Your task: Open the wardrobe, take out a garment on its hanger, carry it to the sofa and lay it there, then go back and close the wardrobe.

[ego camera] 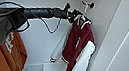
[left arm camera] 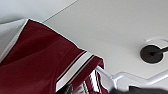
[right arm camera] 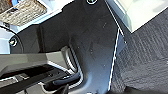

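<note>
Right now your left gripper [ego camera: 71, 16] is at the collar of the dark maroon varsity jacket with white sleeves [ego camera: 78, 44], inside the open white wardrobe [ego camera: 48, 0]; I cannot tell whether it is clamped. Snagging the thin white hanger [left arm camera: 110, 78] on the wall hook [ego camera: 90, 4] could drop it. Dark carpet [right arm camera: 145, 57] lies below.

Dark grey carpet floor [right arm camera: 145, 55]; woven basket [right arm camera: 22, 11] nearby.

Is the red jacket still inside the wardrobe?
Inside: the jacket hangs between the wardrobe walls, left gripper at its collar.
</note>
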You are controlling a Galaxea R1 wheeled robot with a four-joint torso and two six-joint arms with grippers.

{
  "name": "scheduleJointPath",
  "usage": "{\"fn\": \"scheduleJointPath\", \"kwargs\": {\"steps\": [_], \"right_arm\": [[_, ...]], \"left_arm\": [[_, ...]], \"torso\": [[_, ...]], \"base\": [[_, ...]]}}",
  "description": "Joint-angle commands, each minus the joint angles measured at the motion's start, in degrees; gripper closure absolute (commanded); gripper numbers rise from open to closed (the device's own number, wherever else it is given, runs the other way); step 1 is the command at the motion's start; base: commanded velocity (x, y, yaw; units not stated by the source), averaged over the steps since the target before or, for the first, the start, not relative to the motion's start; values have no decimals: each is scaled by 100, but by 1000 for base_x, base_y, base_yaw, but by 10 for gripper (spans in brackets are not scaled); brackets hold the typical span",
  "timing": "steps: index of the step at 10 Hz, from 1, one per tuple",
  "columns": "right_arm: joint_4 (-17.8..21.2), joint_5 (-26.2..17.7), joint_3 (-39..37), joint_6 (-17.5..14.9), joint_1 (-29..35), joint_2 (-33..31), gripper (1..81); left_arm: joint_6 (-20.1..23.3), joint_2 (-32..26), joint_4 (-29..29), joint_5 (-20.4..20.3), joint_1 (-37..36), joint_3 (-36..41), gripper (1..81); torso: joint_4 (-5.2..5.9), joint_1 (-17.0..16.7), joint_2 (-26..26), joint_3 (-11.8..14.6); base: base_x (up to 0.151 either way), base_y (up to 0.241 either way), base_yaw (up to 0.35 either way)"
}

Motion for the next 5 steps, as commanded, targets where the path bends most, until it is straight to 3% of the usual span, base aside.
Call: {"fn": "scheduleJointPath", "kwargs": {"steps": [1,4,5], "right_arm": [[98,-310,-5,-9,216,19,10],[98,-328,-23,-9,242,36,10],[98,-328,-31,-9,225,27,10]], "left_arm": [[57,71,62,-189,-1090,-111,10],[57,211,71,-206,-1134,-208,10],[83,255,132,-417,-1126,-208,10]], "torso": [[0,0,0,0],[0,0,0,0],[0,0,0,0]], "base": [[0,0,0],[0,0,0],[0,0,0]]}}
